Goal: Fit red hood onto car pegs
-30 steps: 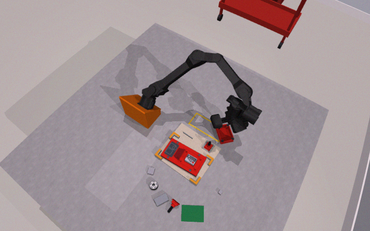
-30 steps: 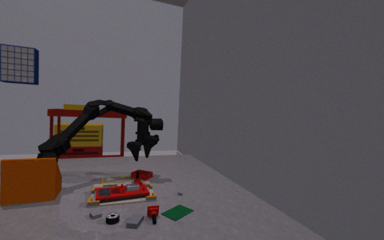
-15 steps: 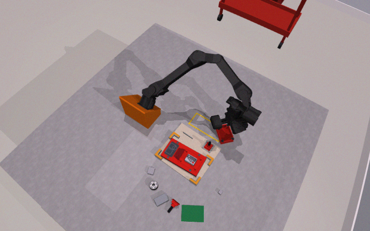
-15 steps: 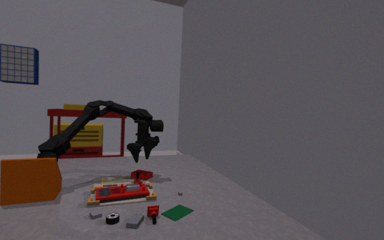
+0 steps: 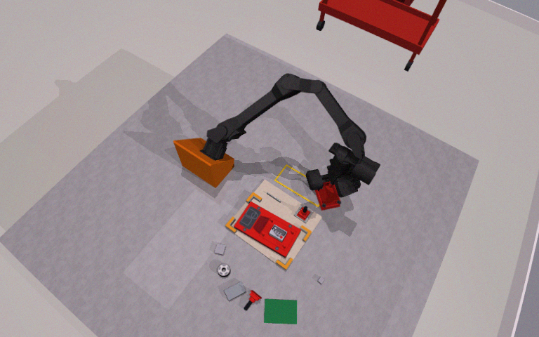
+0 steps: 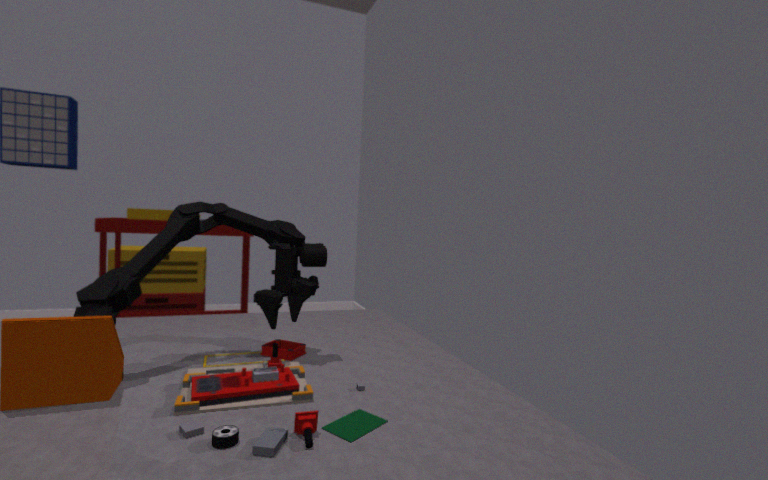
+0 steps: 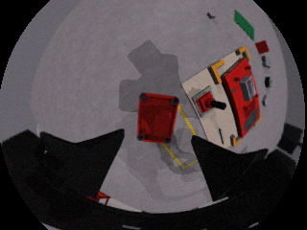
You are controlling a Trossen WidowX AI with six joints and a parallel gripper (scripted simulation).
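Observation:
The red hood (image 5: 328,195) (image 6: 283,349) (image 7: 157,119) lies on the table beside the yellow outline, with a dark boss at each corner. Whether its roof faces up is not clear. My gripper (image 6: 283,323) (image 7: 159,136) is open and empty, pointing down above the hood. In the wrist view the hood shows between and beyond the two fingers. The red chassis (image 5: 257,233) (image 6: 243,389) (image 7: 233,79) sits in the jig (image 5: 265,187) (image 7: 196,86). The grey engine block (image 5: 277,232) (image 6: 265,374) (image 7: 247,87) is on its deck, with small red pegs around it.
A red piece with an upright black stem (image 5: 304,212) stands on the jig board, near the hood. The yellow outline (image 5: 295,193) lies behind the jig. A wheel (image 5: 222,268), grey blocks, another red and black piece (image 5: 253,298) and a green sheet (image 5: 280,311) lie in front.

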